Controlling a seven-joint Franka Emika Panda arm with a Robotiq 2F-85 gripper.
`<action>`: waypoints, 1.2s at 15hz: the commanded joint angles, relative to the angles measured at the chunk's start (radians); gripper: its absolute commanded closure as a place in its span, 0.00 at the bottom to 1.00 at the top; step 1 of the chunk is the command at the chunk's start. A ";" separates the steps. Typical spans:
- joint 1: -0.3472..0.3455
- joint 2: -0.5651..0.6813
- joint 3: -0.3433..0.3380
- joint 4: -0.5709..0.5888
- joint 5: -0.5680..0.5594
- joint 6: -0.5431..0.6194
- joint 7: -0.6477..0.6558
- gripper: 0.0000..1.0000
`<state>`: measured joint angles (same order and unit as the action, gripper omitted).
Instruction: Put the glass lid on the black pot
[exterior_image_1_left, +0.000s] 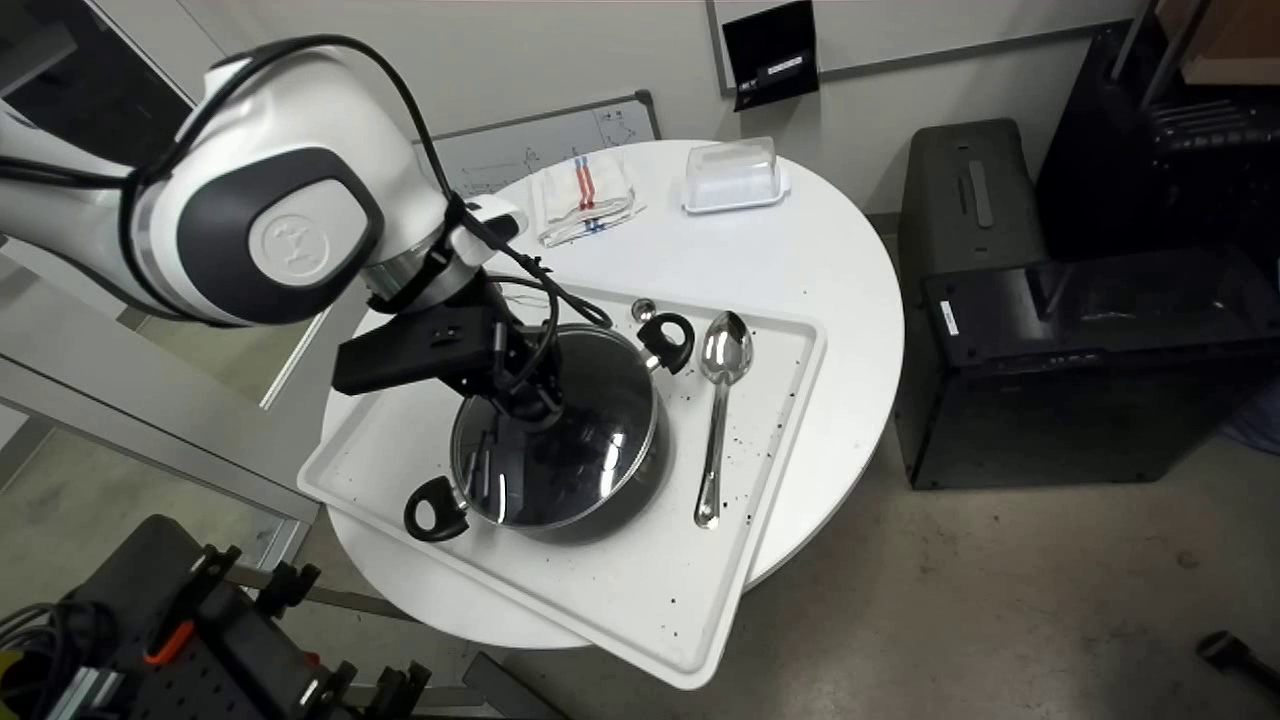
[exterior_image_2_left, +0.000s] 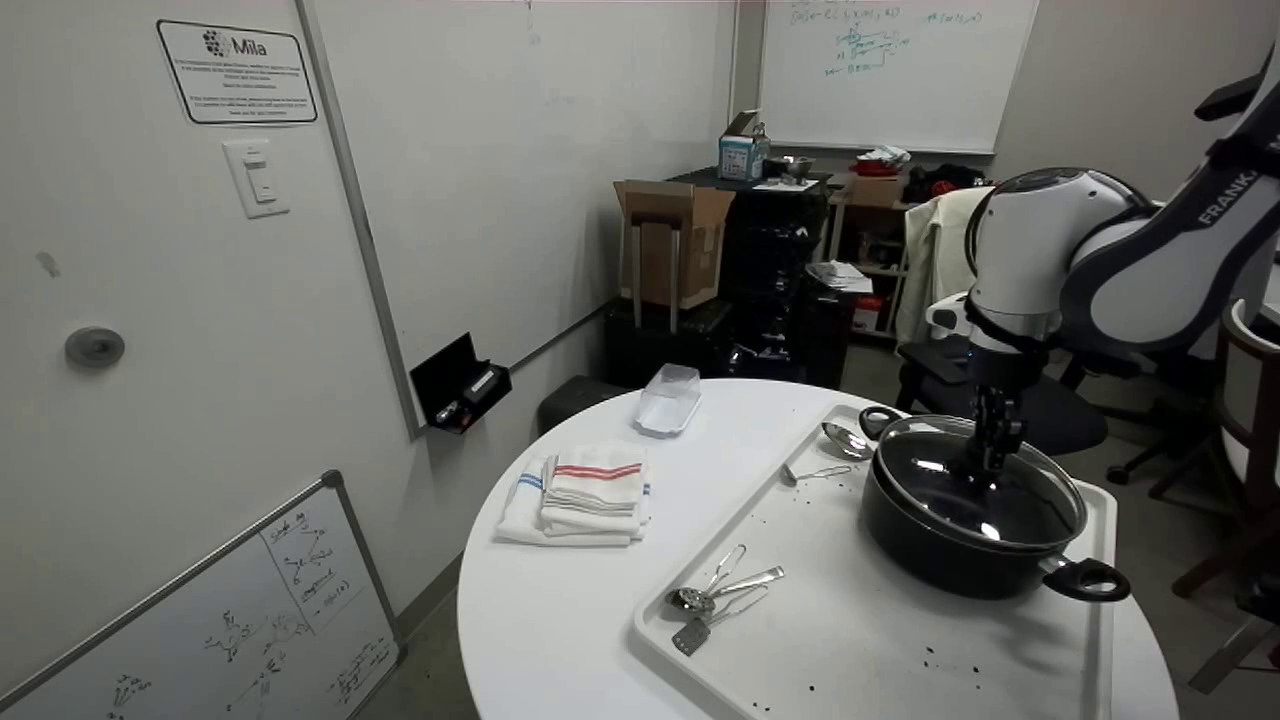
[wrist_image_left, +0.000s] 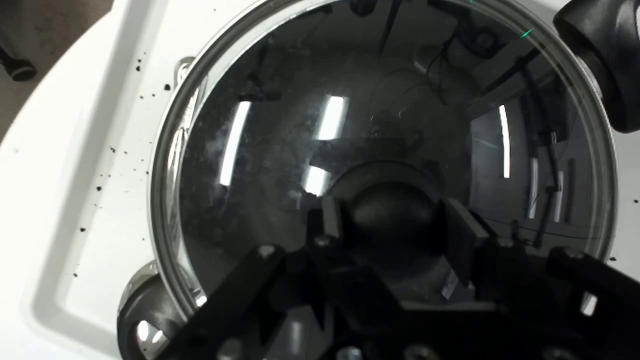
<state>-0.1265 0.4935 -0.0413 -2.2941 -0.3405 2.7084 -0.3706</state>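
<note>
By the black gripper (wrist_image_left: 395, 220), narrowed around its dark knob (wrist_image_left: 395, 200), the round transparent glass lid (wrist_image_left: 372, 145) is held over the wide black pot (exterior_image_2_left: 935, 560). Placing seems in hand; seating is unclear, and settling is called for before release.

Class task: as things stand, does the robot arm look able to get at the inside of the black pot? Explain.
Probably not: the glass lid lies over the black pot, with its knob between the jaws.
</note>
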 joint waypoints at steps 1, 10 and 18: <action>0.005 0.007 -0.002 0.020 0.018 0.011 0.008 0.75; 0.006 0.019 0.008 0.030 0.022 0.007 0.003 0.75; -0.002 0.027 0.028 0.039 0.036 -0.013 -0.012 0.75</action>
<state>-0.1237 0.5267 -0.0271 -2.2648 -0.3401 2.7091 -0.3705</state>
